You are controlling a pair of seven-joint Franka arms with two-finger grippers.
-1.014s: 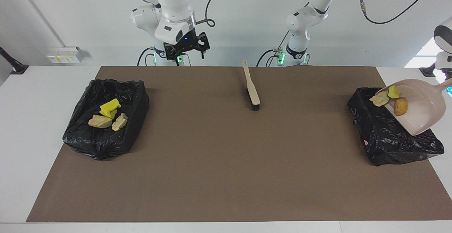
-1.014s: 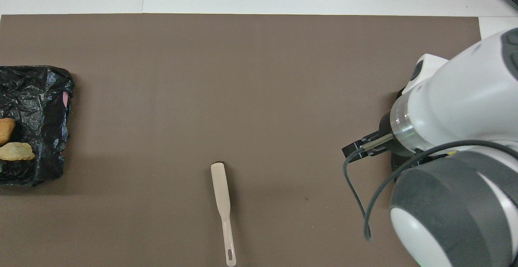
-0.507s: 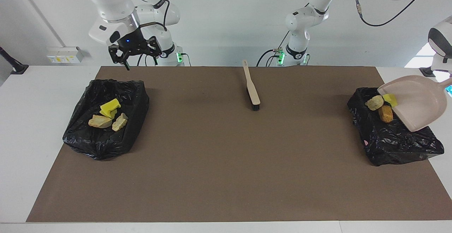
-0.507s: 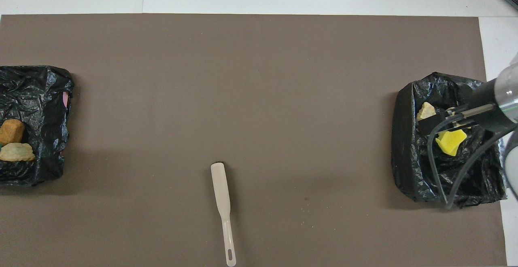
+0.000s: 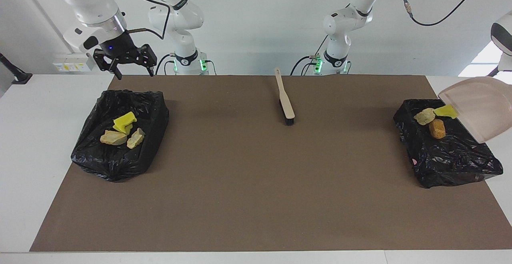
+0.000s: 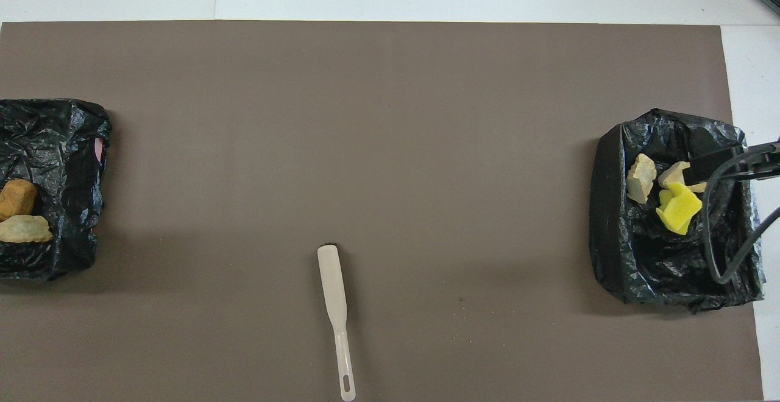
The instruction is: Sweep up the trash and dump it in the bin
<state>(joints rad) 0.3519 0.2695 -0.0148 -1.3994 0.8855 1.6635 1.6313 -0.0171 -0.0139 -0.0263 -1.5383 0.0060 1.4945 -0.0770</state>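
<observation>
Trash split across two bins: tan stone chunk [image 5: 424, 116], yellow-green sponge bit [image 5: 445, 111] and orange-brown bread lump [image 5: 437, 128] lie in the black bag-lined bin [image 5: 452, 160] at the left arm's end; yellow sponge [image 5: 124, 122] plus two tan chunks [image 5: 113, 137] in the black bag-lined bin [image 5: 116, 164] at the right arm's end. Tilted beige plastic dustpan [image 5: 480, 108] hangs over the first bin, sponge bit at its lip; left claw out of frame, closed per grip. Beige black-bristled brush [image 5: 285, 98] lies mid-mat on the bench [image 5: 24, 144]. Right claw [image 5: 132, 65] fingers apart, empty, above the bench edge near its bin.
</observation>
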